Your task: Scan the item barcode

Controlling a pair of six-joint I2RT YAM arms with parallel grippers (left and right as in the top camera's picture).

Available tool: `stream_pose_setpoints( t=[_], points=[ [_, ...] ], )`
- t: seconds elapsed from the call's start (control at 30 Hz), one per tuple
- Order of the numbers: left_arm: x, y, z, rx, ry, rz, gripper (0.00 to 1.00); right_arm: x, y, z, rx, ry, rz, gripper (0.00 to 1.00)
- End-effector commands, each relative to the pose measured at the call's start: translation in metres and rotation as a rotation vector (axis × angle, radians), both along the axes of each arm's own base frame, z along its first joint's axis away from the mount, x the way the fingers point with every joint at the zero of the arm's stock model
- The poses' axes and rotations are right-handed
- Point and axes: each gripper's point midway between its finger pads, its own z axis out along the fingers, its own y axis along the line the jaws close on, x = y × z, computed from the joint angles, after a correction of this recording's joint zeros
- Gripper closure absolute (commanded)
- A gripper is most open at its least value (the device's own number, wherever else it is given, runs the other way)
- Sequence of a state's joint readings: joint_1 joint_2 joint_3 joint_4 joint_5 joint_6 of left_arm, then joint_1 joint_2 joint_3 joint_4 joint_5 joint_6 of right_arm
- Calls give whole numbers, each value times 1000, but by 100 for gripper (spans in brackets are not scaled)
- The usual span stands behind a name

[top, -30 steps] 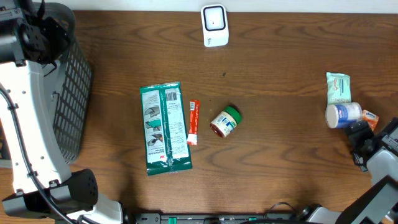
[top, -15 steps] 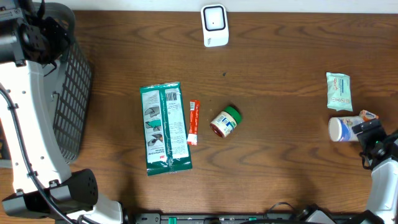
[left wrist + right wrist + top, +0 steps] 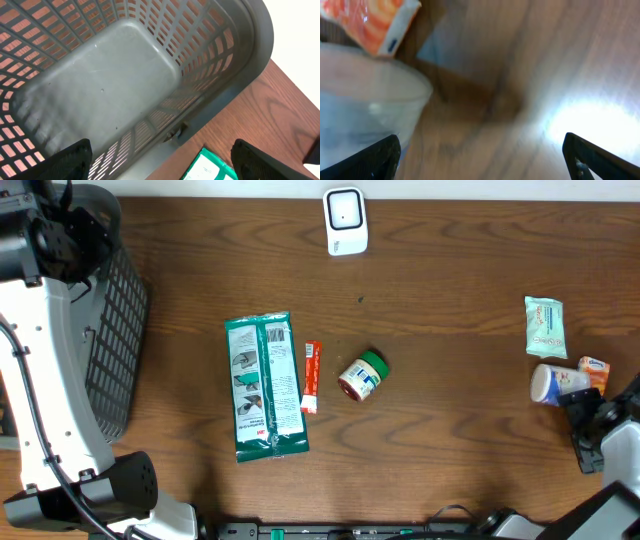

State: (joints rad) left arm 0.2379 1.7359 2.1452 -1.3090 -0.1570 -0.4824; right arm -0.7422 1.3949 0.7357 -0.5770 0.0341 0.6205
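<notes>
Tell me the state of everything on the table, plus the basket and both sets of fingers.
basket: upright, empty
green packet: lying flat
red sachet: flat, beside the green packet
jar: on its side, lid on
white bottle: on its side
wipes pack: lying flat
scanner: nothing in front of it
left fingers: open, empty
right fingers: open, empty

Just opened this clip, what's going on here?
Nothing is held yet. The right gripper is open at the right side of the table, close beside a white bottle lying next to an orange packet; whether it touches the bottle is unclear. The left gripper hangs open over the grey basket. The scanner stands at the far edge, with no item near it.
</notes>
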Motion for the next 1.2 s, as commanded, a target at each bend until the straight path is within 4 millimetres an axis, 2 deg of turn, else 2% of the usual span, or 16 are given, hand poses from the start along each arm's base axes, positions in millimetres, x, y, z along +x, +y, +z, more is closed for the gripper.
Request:
stream_pose_setpoints(
  t=[0.0,0.1,0.37,0.53,0.77,1.17],
  points=[
    [-3,3,5,13,-6,9,12,9,-5,-10,7,-16,37,1],
    [-3,3,5,13,-6,9,12,23,-7,-10,4,-66,93,1],
    [-3,3,5,13,-6,9,12,41,-25,1,-93,-126,131,1],
    [-3,3,5,13,-6,9,12,46,-35,7,-157,-133,169,1],
    [-3,3,5,13,-6,9,11,44,-31,1,-132,-119,173,1],
    [-3,3,5,13,-6,9,11,58,-40,11,-177,-182,177,1]
  ],
)
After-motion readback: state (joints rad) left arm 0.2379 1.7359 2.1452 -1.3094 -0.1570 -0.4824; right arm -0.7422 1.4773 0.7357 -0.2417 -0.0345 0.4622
